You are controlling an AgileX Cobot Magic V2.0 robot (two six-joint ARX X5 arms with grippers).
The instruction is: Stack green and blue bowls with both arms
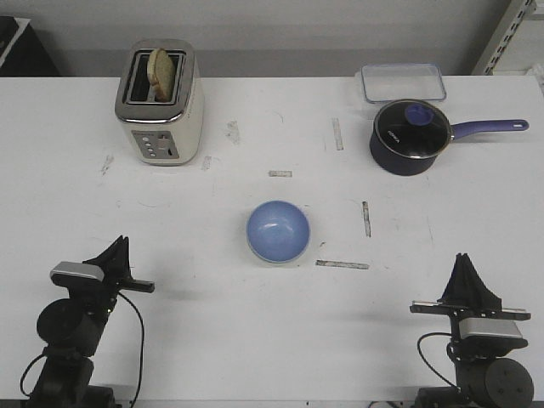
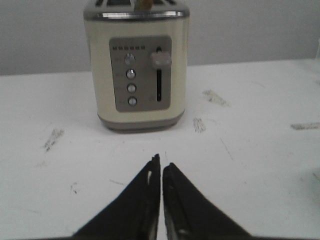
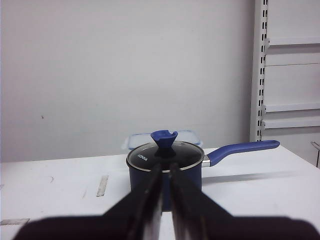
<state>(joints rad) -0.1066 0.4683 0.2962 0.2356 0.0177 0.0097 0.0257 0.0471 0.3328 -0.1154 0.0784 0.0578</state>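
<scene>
The light blue bowl sits upright at the middle of the white table. A thin pale green edge shows under its near rim, so it seems to rest inside the green bowl, which is otherwise hidden. My left gripper is at the near left, shut and empty, far from the bowl. In the left wrist view it points at the toaster. My right gripper is at the near right, shut and empty. In the right wrist view it points at the saucepan. Neither wrist view shows a bowl.
A cream toaster with a slice of bread stands at the far left; it also shows in the left wrist view. A dark blue lidded saucepan and a clear lidded box stand at the far right. The saucepan also shows in the right wrist view. Tape strips mark the table.
</scene>
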